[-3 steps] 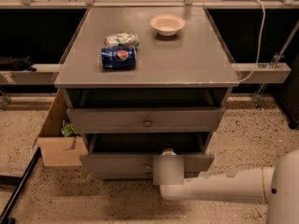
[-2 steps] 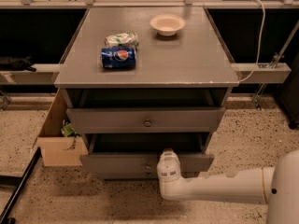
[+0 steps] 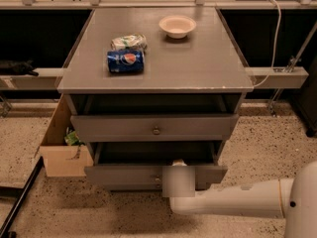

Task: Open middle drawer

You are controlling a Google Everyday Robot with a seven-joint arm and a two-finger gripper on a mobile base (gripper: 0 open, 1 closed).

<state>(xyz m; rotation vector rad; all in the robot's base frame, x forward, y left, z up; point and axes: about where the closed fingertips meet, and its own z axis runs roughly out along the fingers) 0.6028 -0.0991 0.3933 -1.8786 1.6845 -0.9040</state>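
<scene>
Atop one grey cabinet, three things: one pale bowl toward the back, one blue can lying on its side, and one crumpled pale packet touching the can from behind. Two drawer fronts plainly seen, each with a single small round knob. Above, the top drawer with the upper knob, standing slightly out. Under it, the middle drawer with the lower knob, standing well forward, dark inside showing. Lowest drawer hidden beneath that front, not to be made out. One white arm reaching in from lower right, cut off at the frame's edge. One gripper at the middle drawer's front, just right of the lower knob, tip over the top edge, covering part of the front; whether clenched or released, impossible to tell. Left of the cabinet, one open cardboard box holding something green, too small to name. One white cable at right. One black bar at bottom left, cut off.
</scene>
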